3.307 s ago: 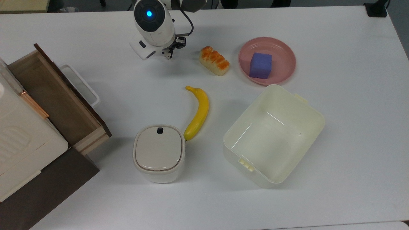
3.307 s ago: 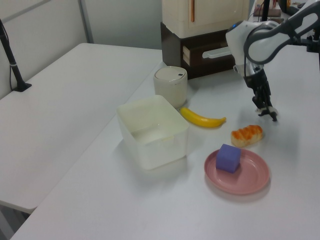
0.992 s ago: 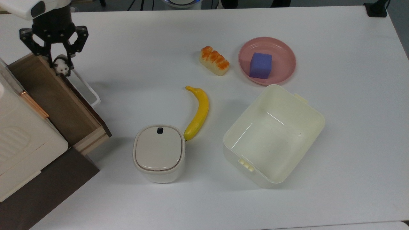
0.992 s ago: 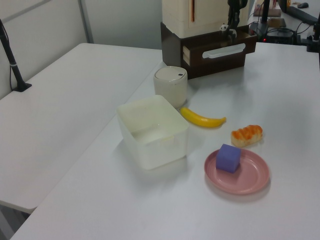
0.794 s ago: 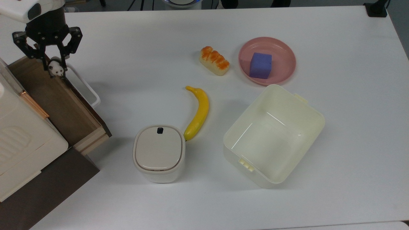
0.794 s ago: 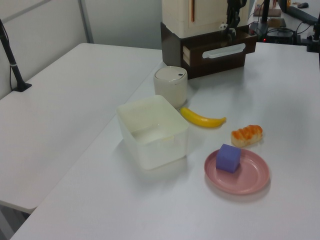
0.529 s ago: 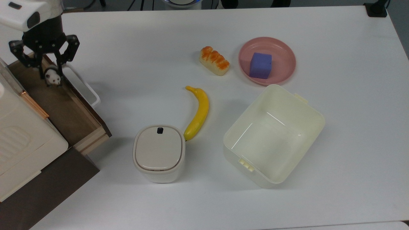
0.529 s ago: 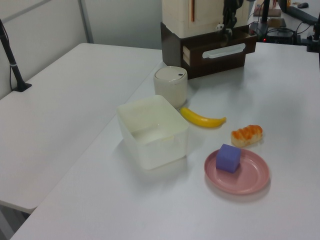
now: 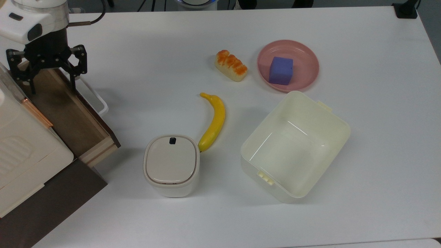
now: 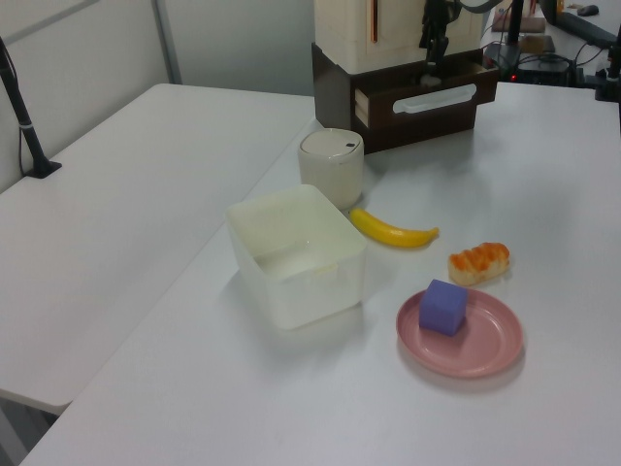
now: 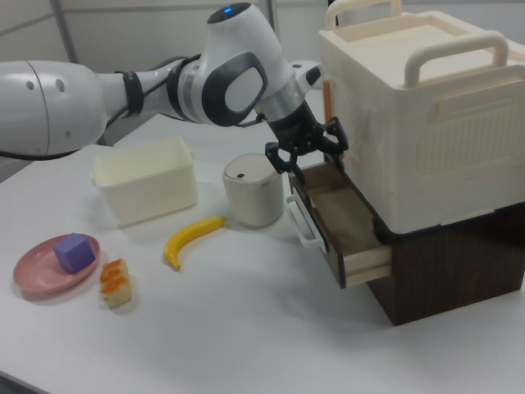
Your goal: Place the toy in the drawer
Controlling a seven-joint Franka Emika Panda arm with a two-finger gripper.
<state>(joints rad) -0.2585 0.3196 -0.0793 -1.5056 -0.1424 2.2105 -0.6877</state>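
While the fingers (image 9: 72, 81) stand spread wide with nothing between them, the gripper (image 9: 51, 88) hangs over the far end of the open drawer (image 9: 69, 117), at the 10 o'clock edge of the top view. The toy cannot be made out; the drawer floor under the gripper is in shadow. On the worktop (image 9: 372, 165), the banana (image 9: 213, 122) lies near centre, the lidded canister (image 9: 171, 164) touching its 7 o'clock tip, the cream bin (image 9: 296, 146) at 4 o'clock.
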